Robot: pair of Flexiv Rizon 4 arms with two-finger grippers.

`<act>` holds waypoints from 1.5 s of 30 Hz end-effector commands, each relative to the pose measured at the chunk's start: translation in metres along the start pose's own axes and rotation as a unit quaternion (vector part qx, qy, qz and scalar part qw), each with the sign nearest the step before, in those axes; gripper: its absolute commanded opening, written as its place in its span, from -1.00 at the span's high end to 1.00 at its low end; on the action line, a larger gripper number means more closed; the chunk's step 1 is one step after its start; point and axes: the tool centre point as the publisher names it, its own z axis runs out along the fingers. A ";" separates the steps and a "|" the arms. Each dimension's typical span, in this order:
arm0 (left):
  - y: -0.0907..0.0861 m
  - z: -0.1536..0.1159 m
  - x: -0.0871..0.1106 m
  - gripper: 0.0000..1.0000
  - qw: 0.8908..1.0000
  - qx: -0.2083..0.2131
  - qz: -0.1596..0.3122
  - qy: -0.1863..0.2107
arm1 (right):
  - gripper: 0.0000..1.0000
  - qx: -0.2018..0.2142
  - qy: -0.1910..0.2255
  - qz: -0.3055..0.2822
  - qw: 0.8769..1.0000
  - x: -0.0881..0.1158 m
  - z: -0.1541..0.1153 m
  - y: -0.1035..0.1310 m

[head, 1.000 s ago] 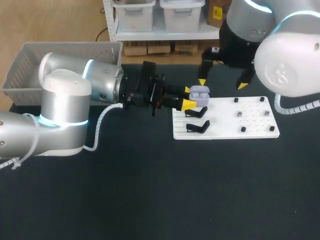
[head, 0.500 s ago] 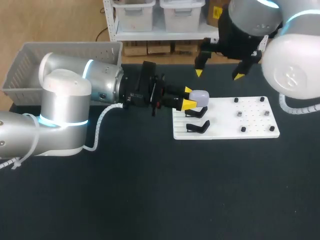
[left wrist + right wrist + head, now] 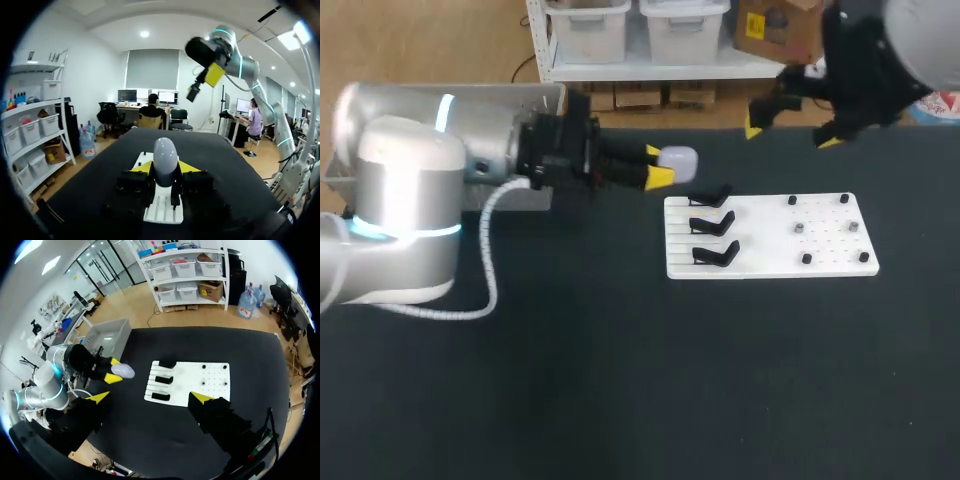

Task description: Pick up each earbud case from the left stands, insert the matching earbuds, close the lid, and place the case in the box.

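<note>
One earbud case (image 3: pixel 678 160) is in view: pale lavender, smooth, rounded like an egg, with a soft sheen. It is held clear of the counter (image 3: pixel 620 380), between the box (image 3: pixel 122 332) and the white board (image 3: pixel 770 245), beside the nearest stand and apart from it. The left hand (image 3: pixel 660 166) grips it from two sides, yellow tips pressed against its flanks and its rounded end projecting past them. In the left wrist view the case (image 3: pixel 165 160) stands upright between the tips of that hand (image 3: pixel 165 170). No lid seam can be made out in any view.

The right hand (image 3: pixel 790 135) is raised over the far edge of the counter, its fingers spread wide and holding nothing. In the right wrist view its own tips (image 3: pixel 150 397) frame only the left part of the board from above.

The counter surface is matte black. The board is flat, rigid and white, grooved on its left part, where three black angled stands (image 3: pixel 713 226) sit in a column. Small dark pieces (image 3: pixel 799 227) dot its right part, too small to identify. The box is grey plastic with latticed walls. From the head view the left arm hides most of it.
</note>
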 end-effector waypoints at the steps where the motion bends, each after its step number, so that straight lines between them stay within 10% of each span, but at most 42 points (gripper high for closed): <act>1: -0.022 -0.050 -0.010 1.00 0.988 -0.153 0.007 0.012 | -1.00 -0.016 -0.090 0.005 0.996 0.017 -0.005 -0.002; 15: 0.039 -0.160 0.002 1.00 0.939 -0.337 0.019 0.067 | -1.00 -0.016 -0.090 0.005 0.996 0.017 -0.005 -0.002; 39: 0.163 -0.288 0.072 1.00 0.893 -0.428 -0.031 0.136 | -1.00 -0.016 -0.090 0.005 0.996 0.017 -0.005 -0.002; 40: 0.164 -0.290 0.070 0.40 0.892 -0.431 -0.032 0.134 | -1.00 -0.016 -0.090 0.005 0.996 0.017 -0.005 -0.002; 41: 0.165 -0.292 0.067 -0.96 0.892 -0.431 -0.029 0.129 | -1.00 -0.016 -0.090 0.005 0.996 0.017 -0.005 -0.002; 45: 0.168 -0.303 0.062 -1.00 0.892 -0.434 -0.026 0.127 | -1.00 -0.016 -0.090 0.005 0.996 0.017 -0.005 -0.002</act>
